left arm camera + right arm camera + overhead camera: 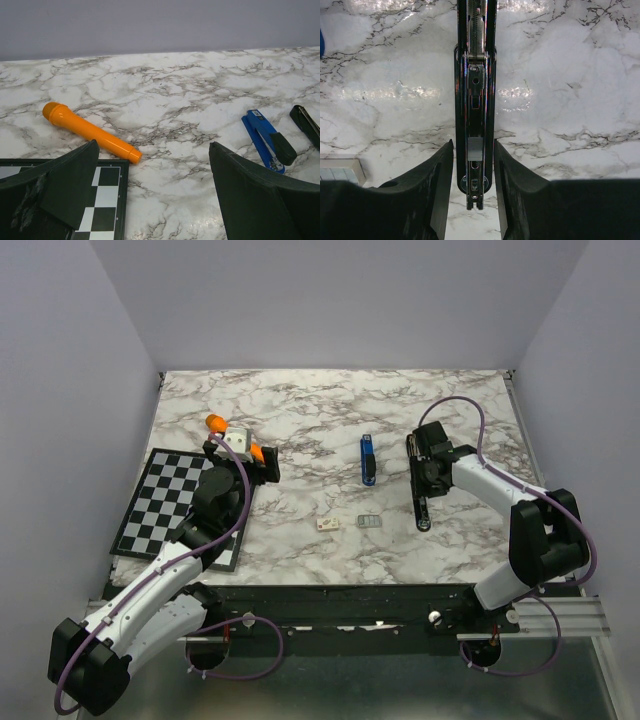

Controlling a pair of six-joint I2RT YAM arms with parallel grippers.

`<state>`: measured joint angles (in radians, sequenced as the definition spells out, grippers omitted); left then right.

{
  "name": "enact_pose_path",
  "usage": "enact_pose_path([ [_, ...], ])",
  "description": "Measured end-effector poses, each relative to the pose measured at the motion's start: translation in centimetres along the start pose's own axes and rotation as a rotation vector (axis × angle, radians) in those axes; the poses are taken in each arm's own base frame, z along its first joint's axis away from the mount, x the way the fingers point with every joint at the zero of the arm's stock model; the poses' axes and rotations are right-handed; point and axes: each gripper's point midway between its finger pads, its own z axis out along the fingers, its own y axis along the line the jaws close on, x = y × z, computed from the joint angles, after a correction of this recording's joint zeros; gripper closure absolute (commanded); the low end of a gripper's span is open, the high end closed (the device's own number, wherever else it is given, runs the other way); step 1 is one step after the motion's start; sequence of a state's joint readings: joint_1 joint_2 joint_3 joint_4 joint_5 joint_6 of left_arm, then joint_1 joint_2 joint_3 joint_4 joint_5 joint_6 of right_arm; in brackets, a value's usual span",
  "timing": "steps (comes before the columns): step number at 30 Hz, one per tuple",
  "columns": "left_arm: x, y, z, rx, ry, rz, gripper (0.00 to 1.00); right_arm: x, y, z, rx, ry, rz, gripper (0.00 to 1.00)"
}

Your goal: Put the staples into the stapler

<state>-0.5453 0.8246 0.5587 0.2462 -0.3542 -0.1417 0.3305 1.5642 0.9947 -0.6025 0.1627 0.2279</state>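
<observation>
The black stapler (420, 495) lies opened flat on the marble right of centre, its magazine channel facing up (475, 95). A short grey strip of staples (474, 149) sits in that channel near its near end. My right gripper (473, 150) hangs just over it, one finger on each side of the stapler with thin gaps, open and holding nothing; in the top view the right gripper (422, 485) covers the stapler's middle. My left gripper (154, 147) is wide open and empty over the marble by the chessboard, far left of the stapler (306, 122).
A blue stapler-like tool (367, 460) lies left of the black one. A flat grey piece (368, 523) and a small whitish box (327, 524) lie near the front. An orange microphone (90, 131) and a chessboard (165, 502) lie by the left gripper (241, 458).
</observation>
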Motion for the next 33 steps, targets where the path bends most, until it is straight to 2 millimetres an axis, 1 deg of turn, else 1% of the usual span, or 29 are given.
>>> enact_pose_path([
  [4,0.0,0.0,0.0,0.0,0.0,0.0,0.01,0.0,0.1,0.0,-0.013,0.003,0.005,0.54],
  [10,0.0,0.0,0.0,0.0,0.0,0.0,0.01,0.0,0.8,-0.1,-0.054,0.006,0.006,0.53],
  [16,0.0,0.0,0.0,0.0,0.0,0.0,0.01,-1.4,1.5,-0.5,-0.086,-0.024,0.01,0.53],
  [20,0.0,0.0,0.0,0.0,0.0,0.0,0.01,-1.9,1.8,-0.3,-0.093,-0.03,0.011,0.53],
  [26,0.0,0.0,0.0,0.0,0.0,0.0,0.01,-1.3,1.9,0.9,-0.086,0.01,0.007,0.53],
  [33,0.0,0.0,0.0,0.0,0.0,0.0,0.01,-1.1,1.9,1.0,-0.085,0.015,0.014,0.53],
])
